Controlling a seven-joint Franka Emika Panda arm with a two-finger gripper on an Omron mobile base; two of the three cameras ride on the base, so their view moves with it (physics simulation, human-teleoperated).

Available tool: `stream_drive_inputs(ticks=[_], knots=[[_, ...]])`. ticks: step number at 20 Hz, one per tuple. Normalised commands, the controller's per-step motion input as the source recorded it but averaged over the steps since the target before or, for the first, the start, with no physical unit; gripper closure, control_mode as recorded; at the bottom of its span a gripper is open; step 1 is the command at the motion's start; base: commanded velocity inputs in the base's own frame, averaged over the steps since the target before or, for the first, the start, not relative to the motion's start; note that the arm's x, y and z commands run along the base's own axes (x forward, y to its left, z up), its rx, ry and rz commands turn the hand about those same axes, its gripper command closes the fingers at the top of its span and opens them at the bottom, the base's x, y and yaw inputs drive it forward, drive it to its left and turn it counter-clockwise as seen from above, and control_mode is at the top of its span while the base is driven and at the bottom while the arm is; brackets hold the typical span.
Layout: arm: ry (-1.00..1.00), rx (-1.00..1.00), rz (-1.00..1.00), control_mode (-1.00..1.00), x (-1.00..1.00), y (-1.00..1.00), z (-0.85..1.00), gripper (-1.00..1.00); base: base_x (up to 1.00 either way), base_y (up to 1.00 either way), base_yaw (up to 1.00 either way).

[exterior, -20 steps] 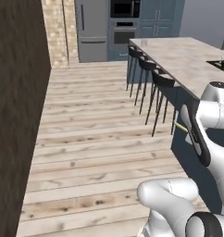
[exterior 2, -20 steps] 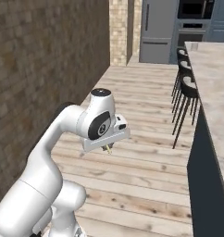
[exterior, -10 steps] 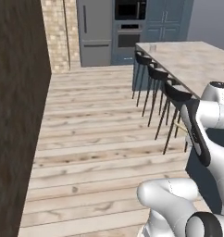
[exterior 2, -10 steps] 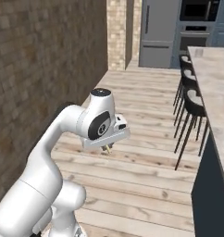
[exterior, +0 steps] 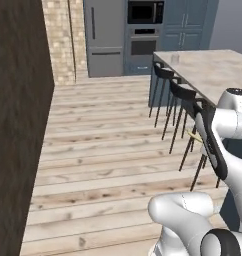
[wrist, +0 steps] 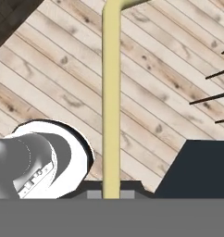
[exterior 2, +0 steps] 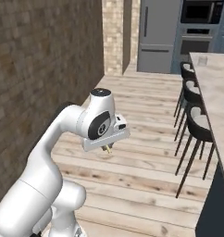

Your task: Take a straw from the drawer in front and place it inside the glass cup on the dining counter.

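My gripper (wrist: 111, 189) is shut on the straw (wrist: 111, 102), a pale yellow-green stick running up the middle of the hand view with a bend at its far end. From the left base view the gripper (exterior: 198, 136) hangs over the wooden floor beside the bar stools, a short piece of straw (exterior: 192, 135) poking out. The right base view shows the gripper (exterior 2: 107, 147) under the white hand with the straw (exterior 2: 108, 150) tip below it. The glass cup (exterior: 175, 58) (exterior 2: 202, 60) stands near the far end of the dining counter (exterior: 213, 72) (exterior 2: 218, 88). The drawer is out of view.
Three black bar stools (exterior: 179, 92) (exterior 2: 195, 118) line the counter's near side. A brick wall (exterior: 15, 110) (exterior 2: 44, 69) runs along the left. A steel fridge (exterior: 103, 35) and wall ovens (exterior: 145, 30) stand at the back. Plank floor (exterior: 103, 150) lies open between.
The whole picture has shifted in both base views, so the camera has moved; the back wall looks nearer. The arm keeps its pose with the straw still gripped.
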Motion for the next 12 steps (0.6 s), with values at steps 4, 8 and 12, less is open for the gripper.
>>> stream_drive_inputs(ticks=[4,8,12], knots=[[0.00,0.00,0.00,1.00,0.00,0.00,0.00,1.00,1.00,0.21,0.00],[0.00,0.00,0.00,1.00,0.00,0.00,0.00,1.00,1.00,0.23,0.00],[0.00,0.00,0.00,1.00,0.00,0.00,0.00,1.00,1.00,0.27,0.00]])
